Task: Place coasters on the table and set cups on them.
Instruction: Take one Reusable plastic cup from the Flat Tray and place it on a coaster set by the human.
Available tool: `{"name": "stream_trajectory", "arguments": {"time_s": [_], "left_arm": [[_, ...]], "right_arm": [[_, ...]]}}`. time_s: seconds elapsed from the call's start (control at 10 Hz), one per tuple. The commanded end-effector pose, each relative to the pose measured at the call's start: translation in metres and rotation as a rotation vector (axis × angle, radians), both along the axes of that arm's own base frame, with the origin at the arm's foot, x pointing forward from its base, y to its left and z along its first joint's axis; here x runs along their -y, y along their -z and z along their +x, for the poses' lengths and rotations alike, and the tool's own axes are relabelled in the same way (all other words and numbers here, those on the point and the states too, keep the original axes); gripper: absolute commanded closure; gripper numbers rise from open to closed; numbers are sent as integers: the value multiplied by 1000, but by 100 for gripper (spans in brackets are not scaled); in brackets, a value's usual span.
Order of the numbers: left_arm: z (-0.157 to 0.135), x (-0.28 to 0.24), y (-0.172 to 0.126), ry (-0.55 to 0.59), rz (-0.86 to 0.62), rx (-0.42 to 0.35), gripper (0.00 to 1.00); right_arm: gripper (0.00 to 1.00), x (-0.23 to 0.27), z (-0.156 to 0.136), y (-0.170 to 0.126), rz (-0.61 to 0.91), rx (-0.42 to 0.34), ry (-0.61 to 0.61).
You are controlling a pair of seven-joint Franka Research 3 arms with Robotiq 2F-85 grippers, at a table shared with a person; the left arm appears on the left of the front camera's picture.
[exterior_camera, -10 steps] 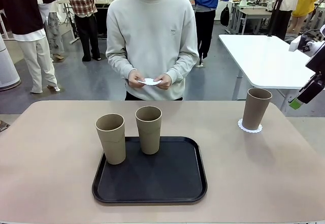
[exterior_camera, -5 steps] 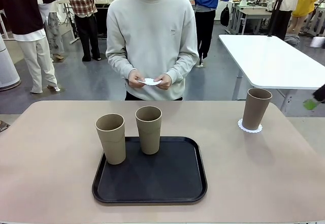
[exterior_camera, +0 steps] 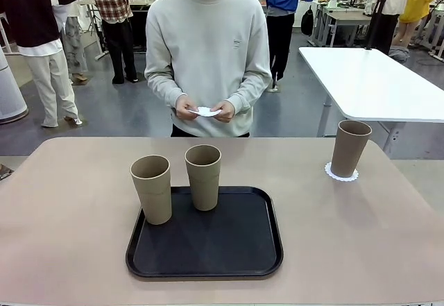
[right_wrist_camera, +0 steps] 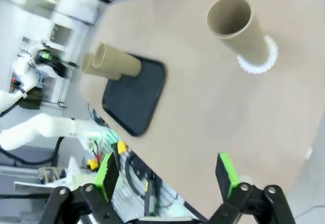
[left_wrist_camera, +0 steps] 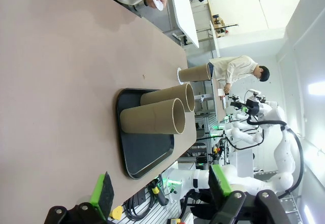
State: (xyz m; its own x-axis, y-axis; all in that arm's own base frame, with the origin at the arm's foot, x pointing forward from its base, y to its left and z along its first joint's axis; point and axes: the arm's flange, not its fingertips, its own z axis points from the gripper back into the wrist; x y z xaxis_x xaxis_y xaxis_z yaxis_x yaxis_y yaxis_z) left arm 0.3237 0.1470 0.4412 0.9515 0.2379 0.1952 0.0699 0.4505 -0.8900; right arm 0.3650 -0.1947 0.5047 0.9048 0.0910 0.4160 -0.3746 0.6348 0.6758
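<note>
Two tan cups (exterior_camera: 152, 189) (exterior_camera: 203, 177) stand upright on the black tray (exterior_camera: 229, 243) at the middle of the beige table (exterior_camera: 69, 216). A third cup (exterior_camera: 349, 148) stands on a white lacy coaster (exterior_camera: 341, 175) at the far right. Across the table, the person's hands hold another coaster (exterior_camera: 203, 112). My left gripper (left_wrist_camera: 162, 188) hangs open and empty off the table's edge, with the tray cups (left_wrist_camera: 152, 120) well ahead of it. The right gripper (right_wrist_camera: 166, 176) is open and empty, high above the table's right end, away from the cup on its coaster (right_wrist_camera: 259, 61).
A white table (exterior_camera: 368, 84) stands behind the right far corner. Bare tabletop lies left of the tray and between the tray and the right cup. Other people stand in the background.
The right gripper, seen at the right edge near the cup a second ago, has pulled away to the right and out of the front view. Cups, tray and the person's hands have not moved.
</note>
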Motion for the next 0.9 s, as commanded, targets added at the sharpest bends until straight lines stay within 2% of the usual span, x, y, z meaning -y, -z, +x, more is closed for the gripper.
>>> {"name": "stream_trajectory", "arguments": {"time_s": [0.0, 0.4, 0.8], "left_arm": [[-1, -1, 1, 4, -4, 14, 0], [-1, -1, 1, 4, -4, 14, 0], [-1, -1, 1, 4, -4, 14, 0]], "right_arm": [[0, 42, 22, 24, 156, 15, 10], [0, 97, 5, 60, 338, 90, 33], [0, 115, -3, 82, 389, 113, 17]]}}
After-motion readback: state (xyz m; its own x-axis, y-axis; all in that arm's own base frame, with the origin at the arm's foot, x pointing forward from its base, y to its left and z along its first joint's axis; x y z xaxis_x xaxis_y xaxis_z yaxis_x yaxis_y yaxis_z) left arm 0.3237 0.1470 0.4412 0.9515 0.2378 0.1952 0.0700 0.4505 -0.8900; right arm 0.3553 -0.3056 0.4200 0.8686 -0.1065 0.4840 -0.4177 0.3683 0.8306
